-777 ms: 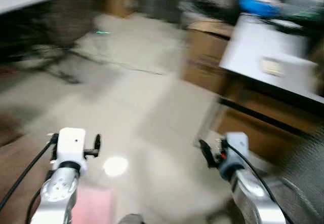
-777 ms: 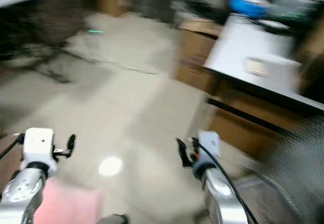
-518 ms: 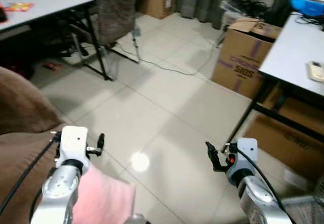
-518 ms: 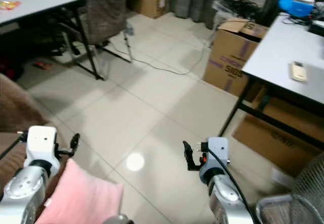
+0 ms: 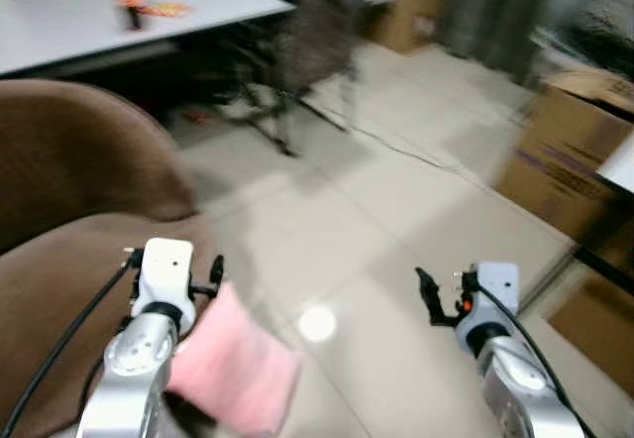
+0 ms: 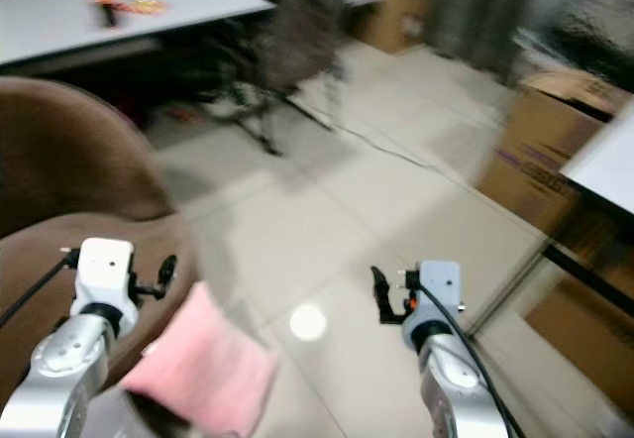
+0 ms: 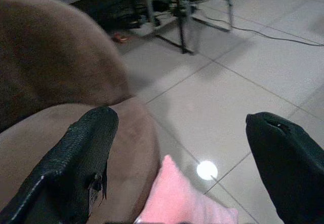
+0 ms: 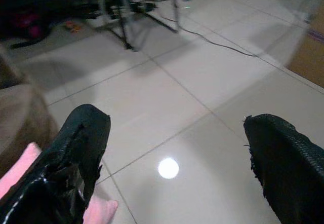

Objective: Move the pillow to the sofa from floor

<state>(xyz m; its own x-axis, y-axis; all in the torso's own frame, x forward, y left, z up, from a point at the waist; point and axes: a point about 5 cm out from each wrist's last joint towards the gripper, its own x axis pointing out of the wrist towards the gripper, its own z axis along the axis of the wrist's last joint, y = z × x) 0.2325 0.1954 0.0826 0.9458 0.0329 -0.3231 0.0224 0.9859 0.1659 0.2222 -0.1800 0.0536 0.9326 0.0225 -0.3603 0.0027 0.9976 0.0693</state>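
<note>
Left gripper (image 7: 177, 168): fingers wide apart, holding nothing, raised over the sofa's edge.
Right gripper (image 8: 172, 153): wide open, empty, above the floor (image 5: 396, 220).
Pillow (image 5: 233, 374): pink, low between the arms, against the sofa (image 5: 59, 260), apparently lodged there, not gripped.
Box (image 5: 570, 151): purple printing, too blurred to read.
</note>
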